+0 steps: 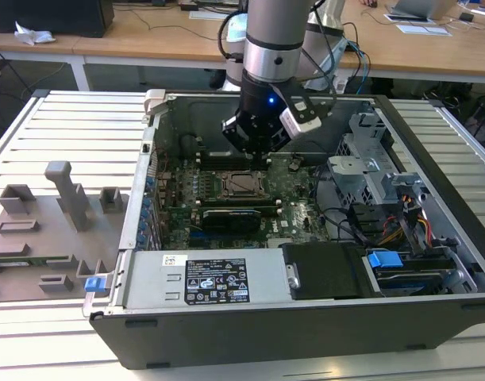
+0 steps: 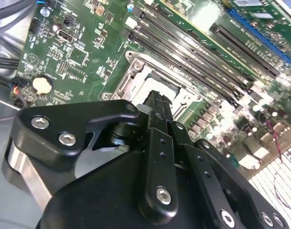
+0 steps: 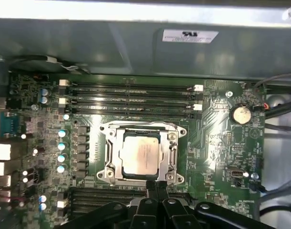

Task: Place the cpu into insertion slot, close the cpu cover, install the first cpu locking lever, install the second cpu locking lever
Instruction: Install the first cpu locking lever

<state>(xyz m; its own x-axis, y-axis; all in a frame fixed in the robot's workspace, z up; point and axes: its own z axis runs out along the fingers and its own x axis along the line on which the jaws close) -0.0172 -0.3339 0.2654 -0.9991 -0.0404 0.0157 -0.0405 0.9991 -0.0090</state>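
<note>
So the gripper (image 3: 156, 187), fingers pinched together and holding nothing, sits right at the edge of the cpu cover (image 3: 172, 155), which lies flat over the cpu (image 3: 140, 153).

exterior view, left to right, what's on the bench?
Grey fixture tray → blue clip → labelled power supply → cpu under the gripper → drive cage → blue drive latch.
</note>
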